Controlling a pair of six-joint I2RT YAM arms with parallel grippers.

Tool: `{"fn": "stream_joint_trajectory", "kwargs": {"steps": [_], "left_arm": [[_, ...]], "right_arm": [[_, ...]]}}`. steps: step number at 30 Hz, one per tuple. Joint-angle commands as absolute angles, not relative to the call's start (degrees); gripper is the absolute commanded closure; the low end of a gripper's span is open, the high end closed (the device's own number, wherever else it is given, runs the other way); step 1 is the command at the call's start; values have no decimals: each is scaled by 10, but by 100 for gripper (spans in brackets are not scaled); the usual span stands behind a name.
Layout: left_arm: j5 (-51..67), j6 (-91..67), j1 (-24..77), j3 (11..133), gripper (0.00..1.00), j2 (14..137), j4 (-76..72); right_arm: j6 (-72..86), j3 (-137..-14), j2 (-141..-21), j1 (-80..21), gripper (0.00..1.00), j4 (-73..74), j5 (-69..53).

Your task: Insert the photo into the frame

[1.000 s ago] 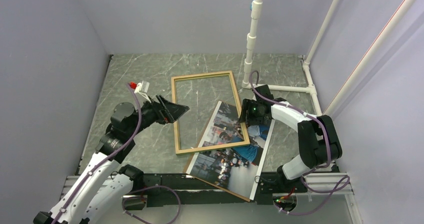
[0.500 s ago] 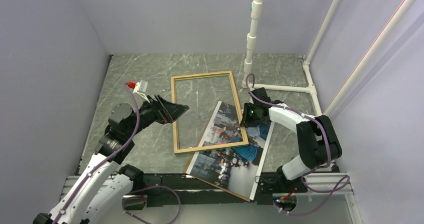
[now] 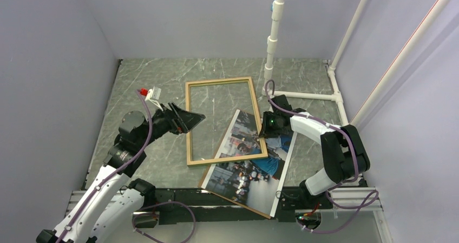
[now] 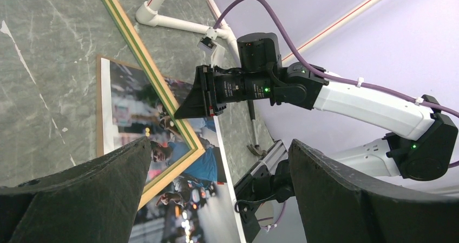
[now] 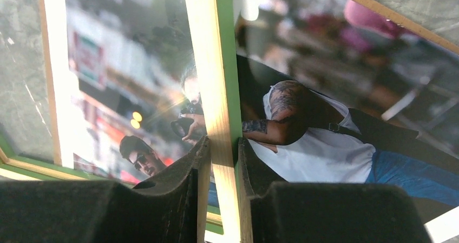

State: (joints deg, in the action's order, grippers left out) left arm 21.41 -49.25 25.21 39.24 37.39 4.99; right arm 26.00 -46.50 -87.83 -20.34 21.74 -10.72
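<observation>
Pinching the right rail of the frame [image 3: 219,81], the right gripper [image 5: 223,145] is clamping it where it is lying flat, overlapping the photo [image 3: 243,173] beneath. The left gripper [image 3: 190,122] is hovering spread wide, holding nothing, beside the left rail.

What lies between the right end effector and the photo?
A rail of the frame, pinched in the right end effector, crosses over the photo; the right wrist view shows it.

Left tool [image 4: 219,145] spread, right tool [image 5: 223,145] clamped
</observation>
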Motion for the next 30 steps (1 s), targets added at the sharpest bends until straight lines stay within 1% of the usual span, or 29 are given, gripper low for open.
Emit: {"fn": "stream_joint_trajectory", "kwargs": {"steps": [1,9,30], "left_arm": [[224,-498,253,396,1,376,33],[224,-501,253,390,1,378,27],[213,-487,253,395,1,377,51]], "right_arm": [[286,-506,-854,-214,100,212,-121],[323,-547,-873,-253,100,212,-120],[429,-709,-1025,-354,100,174,-105]]}}
